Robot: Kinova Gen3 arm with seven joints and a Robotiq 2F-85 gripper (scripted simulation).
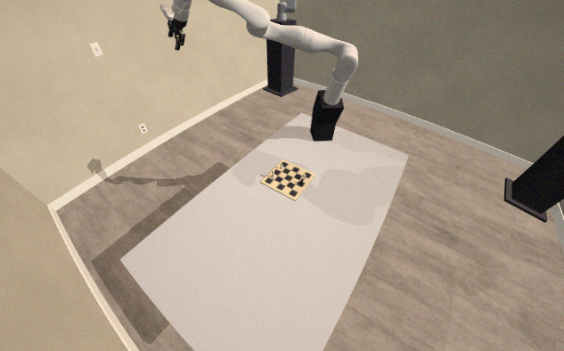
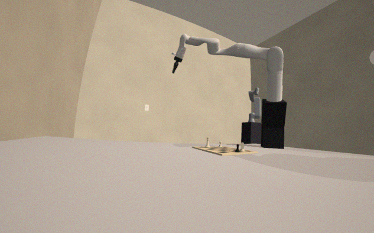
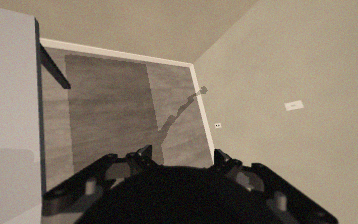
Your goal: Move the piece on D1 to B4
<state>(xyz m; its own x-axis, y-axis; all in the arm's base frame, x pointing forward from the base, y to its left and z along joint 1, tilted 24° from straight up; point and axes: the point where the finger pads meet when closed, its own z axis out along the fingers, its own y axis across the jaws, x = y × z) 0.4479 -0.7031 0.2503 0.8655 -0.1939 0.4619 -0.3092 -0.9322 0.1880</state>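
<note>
The pincer (image 1: 177, 39) is held high up, off to the side of the worktop (image 1: 255, 267) & well away from the board (image 1: 288, 179). It is spread all the way open, w/ nothing held in it. The board is laid on the worktop near the arm's black base (image 1: 326, 120). A few small pieces, white & black, are stood on it. Which piece is on D1 can't be told; too small.
</note>
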